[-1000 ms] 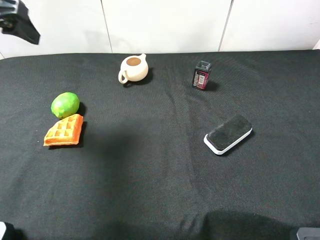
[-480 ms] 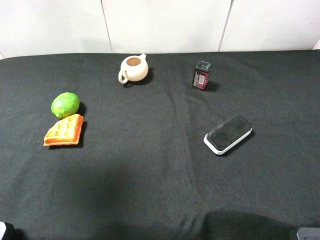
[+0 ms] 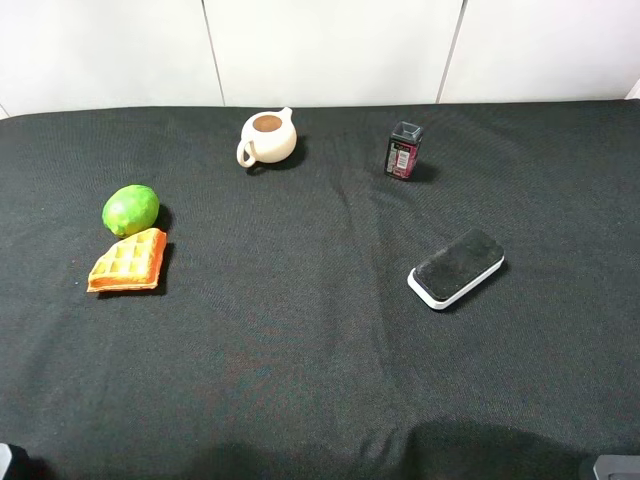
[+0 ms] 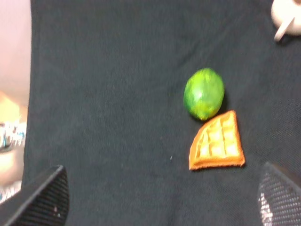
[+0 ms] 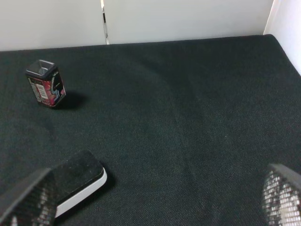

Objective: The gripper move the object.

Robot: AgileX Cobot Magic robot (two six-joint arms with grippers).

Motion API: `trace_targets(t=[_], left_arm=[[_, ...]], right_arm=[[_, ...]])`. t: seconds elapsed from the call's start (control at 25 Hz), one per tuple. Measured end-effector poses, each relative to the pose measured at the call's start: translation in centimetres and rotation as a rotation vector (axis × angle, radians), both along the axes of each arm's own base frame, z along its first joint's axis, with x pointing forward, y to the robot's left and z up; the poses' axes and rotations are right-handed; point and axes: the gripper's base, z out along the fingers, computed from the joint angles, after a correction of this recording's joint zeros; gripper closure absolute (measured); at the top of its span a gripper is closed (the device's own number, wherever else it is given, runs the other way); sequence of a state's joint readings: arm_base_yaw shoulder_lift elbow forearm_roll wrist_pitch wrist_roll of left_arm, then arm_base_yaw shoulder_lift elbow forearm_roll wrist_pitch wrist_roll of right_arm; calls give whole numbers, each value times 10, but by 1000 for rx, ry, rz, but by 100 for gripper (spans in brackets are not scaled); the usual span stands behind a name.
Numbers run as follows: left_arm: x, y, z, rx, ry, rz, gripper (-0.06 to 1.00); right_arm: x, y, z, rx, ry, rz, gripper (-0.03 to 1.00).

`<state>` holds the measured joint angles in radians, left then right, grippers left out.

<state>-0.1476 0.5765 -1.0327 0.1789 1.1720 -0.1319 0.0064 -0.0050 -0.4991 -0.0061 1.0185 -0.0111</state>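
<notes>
The glossy green lime (image 3: 130, 210) lies on the black cloth at the left, just behind and touching or nearly touching an orange waffle piece (image 3: 128, 261). The left wrist view shows the lime (image 4: 203, 93) and the waffle (image 4: 217, 141) from high above. My left gripper (image 4: 162, 202) is open wide and empty, with only its dark fingertips (image 4: 44, 197) showing, well apart from the lime. My right gripper (image 5: 155, 200) is also open and empty, over the right side of the table. Neither gripper shows in the exterior high view.
A cream teapot (image 3: 267, 137) stands at the back centre-left. A small dark spice jar (image 3: 404, 150) stands at the back right. A black-and-white flat box (image 3: 456, 267) lies at centre right. The table's left edge (image 4: 30, 70) shows in the left wrist view.
The black arm part at the top left of the exterior high view has left the picture. The objects on the cloth have not moved.
</notes>
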Motion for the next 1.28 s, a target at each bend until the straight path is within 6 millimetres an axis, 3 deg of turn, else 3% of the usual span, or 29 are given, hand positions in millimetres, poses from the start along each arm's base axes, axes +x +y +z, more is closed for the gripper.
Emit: trace_targets(t=[0.12,0.48,0.84,1.0,1.28], left_arm=[[-24,4,-5,-18,-66,7,15],[-63,9,-64,-64,-105,33,15],[-63,5,-120,-88,-29,16,15],[-61,4,-130,-91,-4,14,15],[-65,5,-133,-87,-109,-12,15]], right_arm=[[0,0,0,0,0,0,31],[0,0,0,0,0,0,31],[0,0,0,0,0,0,31],[0,0,0,0,0,0,31],[0,0,0,1,0,0,31]])
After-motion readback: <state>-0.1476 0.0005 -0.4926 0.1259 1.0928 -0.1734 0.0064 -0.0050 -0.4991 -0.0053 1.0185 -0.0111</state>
